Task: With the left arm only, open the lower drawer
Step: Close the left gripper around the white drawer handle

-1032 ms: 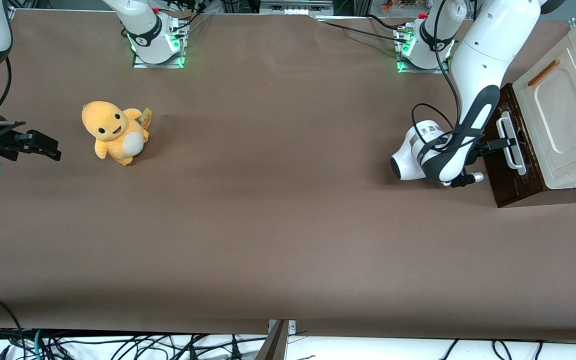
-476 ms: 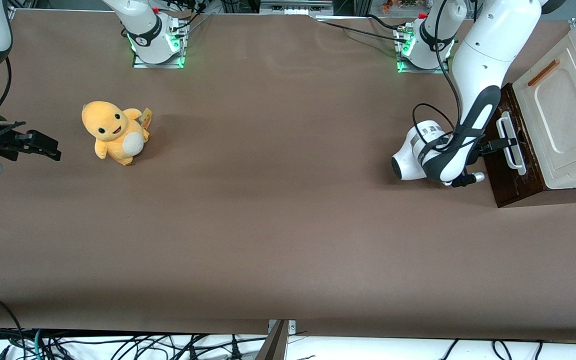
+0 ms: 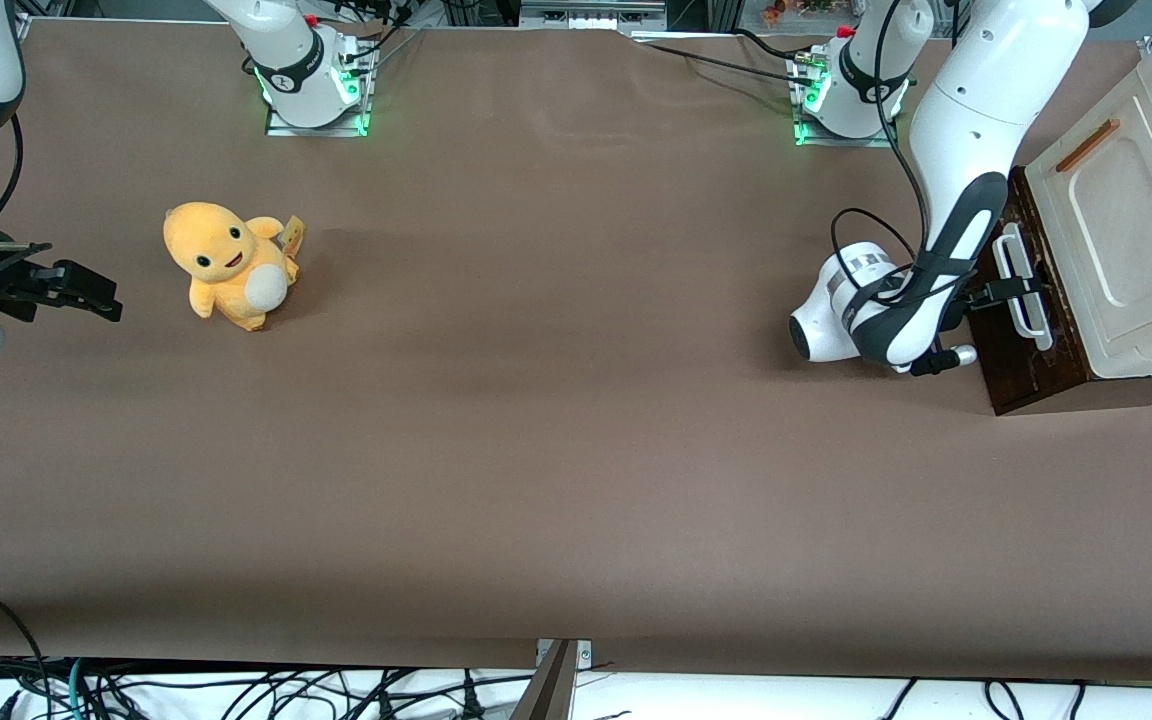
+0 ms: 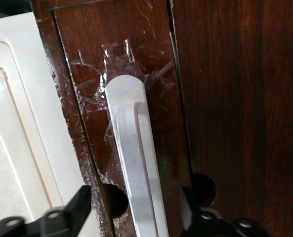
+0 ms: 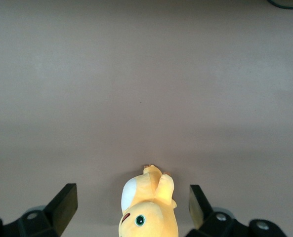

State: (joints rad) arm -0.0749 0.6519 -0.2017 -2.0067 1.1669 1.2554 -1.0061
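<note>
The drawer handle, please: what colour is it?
White, on the handle; clearest in the left wrist view, gripper around it.

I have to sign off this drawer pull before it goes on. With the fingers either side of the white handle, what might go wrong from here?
1. The left arm's small black gripper is open, its fingers straddling the white bar handle of the dark brown lower drawer. Pulling before closing would likely slip off.
2. Crinkled clear tape sits around the handle's end; that mount may be weak.
3. The cream panel lies close beside one finger, which might scrape it.
</note>
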